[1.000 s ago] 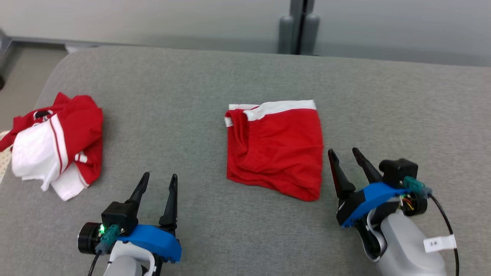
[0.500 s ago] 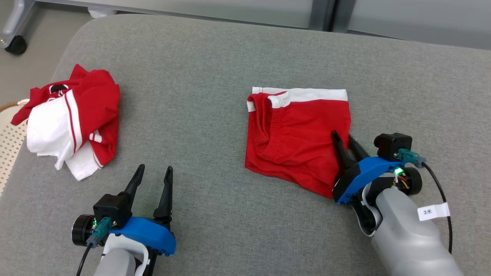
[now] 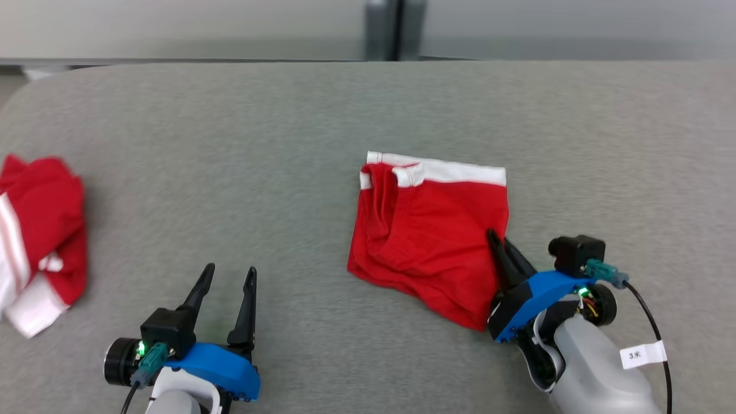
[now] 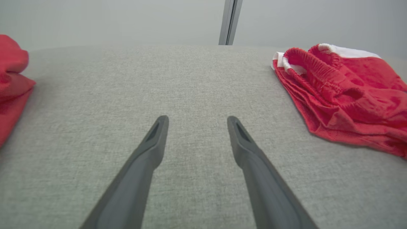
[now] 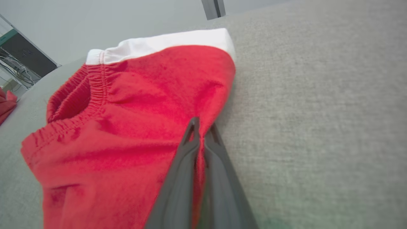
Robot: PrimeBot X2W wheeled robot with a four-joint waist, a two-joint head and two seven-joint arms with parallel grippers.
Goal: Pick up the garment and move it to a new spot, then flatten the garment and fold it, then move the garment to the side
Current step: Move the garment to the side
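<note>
Garment: folded red fabric shorts [image 3: 431, 236] with a white band lie on the grey woven padded surface [image 3: 230, 144], right of its middle in the head view.
Garment layout: the white band runs along the far side. A gathered red elastic edge is folded over the left part, and the near right corner points toward the robot.
Right gripper [image 3: 498, 241]: its two long dark fingers are pressed together on the right edge of the shorts, about halfway along that edge.
Grip detail: in the right wrist view a thin strip of red cloth sits between the closed fingers [image 5: 186, 152], and bare grey surface lies just to their right.
Lift: the pictures do not show whether the pinched edge is raised off the surface.
Left gripper [image 3: 230, 269]: its fingers are spread wide and hold nothing. It sits over bare grey surface at the lower left of the head view, well apart from the shorts.
Left wrist view: the shorts lie at the upper right, beyond and beside the open fingers.
Other cloth: a crumpled red and white pile of clothing [image 3: 40, 241] lies at the left edge of the head view, partly cut off by the frame and well apart from the shorts.
Right arm: a pale forearm with a blue housing. A black cable carries a small white tag [image 3: 643, 355].
Background: a pale grey wall with a dark vertical post [image 3: 384, 29] stands beyond the far edge of the surface.
</note>
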